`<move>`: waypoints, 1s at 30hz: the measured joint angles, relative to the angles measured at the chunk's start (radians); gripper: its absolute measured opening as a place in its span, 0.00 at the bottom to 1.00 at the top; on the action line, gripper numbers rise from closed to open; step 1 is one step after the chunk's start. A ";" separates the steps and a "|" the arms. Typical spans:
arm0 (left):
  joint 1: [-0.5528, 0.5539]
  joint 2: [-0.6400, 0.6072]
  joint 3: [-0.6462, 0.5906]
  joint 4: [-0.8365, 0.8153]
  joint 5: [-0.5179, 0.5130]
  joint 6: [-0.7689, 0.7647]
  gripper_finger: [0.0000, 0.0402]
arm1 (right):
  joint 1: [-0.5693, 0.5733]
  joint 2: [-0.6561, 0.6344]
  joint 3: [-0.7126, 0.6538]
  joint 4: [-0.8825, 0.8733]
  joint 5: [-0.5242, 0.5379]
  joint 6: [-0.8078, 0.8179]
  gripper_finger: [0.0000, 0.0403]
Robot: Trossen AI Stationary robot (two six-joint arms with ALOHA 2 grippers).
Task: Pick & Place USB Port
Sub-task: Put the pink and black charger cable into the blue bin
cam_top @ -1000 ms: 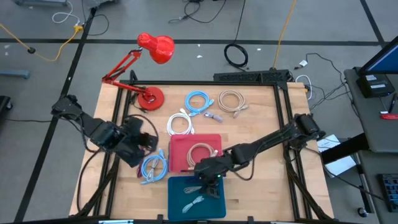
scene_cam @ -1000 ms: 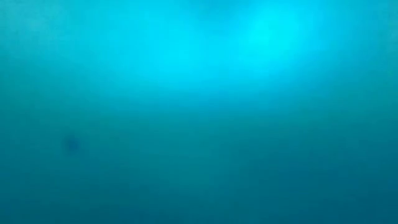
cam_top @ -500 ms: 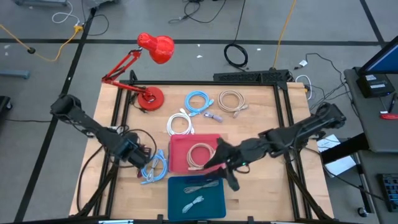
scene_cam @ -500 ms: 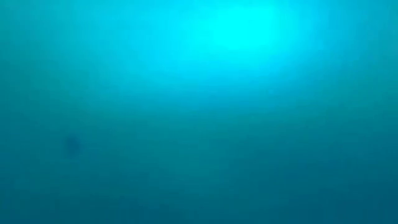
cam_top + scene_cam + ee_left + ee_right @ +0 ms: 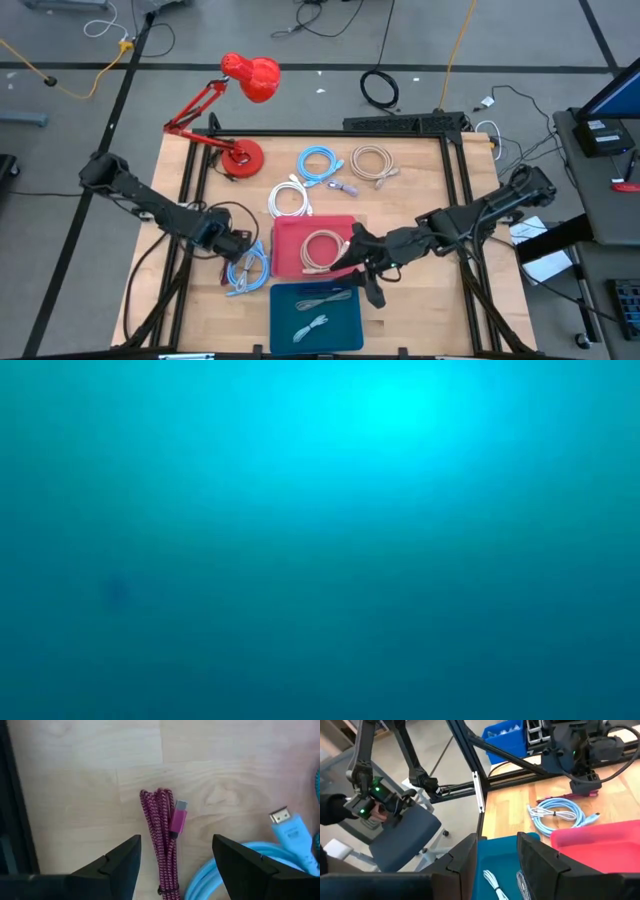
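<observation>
A magenta braided cable bundle with a silver USB plug lies flat on the wooden table. My left gripper hangs open just above it, one finger on each side, touching nothing; in the high view it sits left of the red tray. A light blue cable coil lies beside it. My right gripper hovers open and empty at the right edge of the blue tray, which holds a grey cable and a white one.
The red tray holds a beige coil. White, blue and beige coils lie farther back. A red desk lamp stands at the far left corner. A black frame edges the table.
My right gripper has drawn up and back from over the blue tray, and a grey cable now shows lying in that tray. My left gripper has moved down toward the light blue coil.
</observation>
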 joint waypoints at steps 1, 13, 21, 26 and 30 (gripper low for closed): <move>0.012 0.000 0.000 0.001 -0.003 0.009 0.60 | 0.001 0.001 0.000 0.002 0.000 0.002 0.32; 0.106 0.009 0.000 0.005 0.017 0.127 0.55 | 0.008 0.000 0.000 0.011 0.001 0.010 0.32; 0.096 0.029 -0.036 0.016 0.101 0.135 0.54 | 0.012 0.000 0.000 0.013 0.004 0.010 0.32; 0.072 0.028 -0.115 0.170 0.158 0.095 0.54 | 0.012 0.000 0.000 0.015 0.004 0.010 0.32; 0.059 0.022 -0.159 0.229 0.157 0.052 0.50 | 0.012 0.000 0.000 0.018 0.004 0.010 0.32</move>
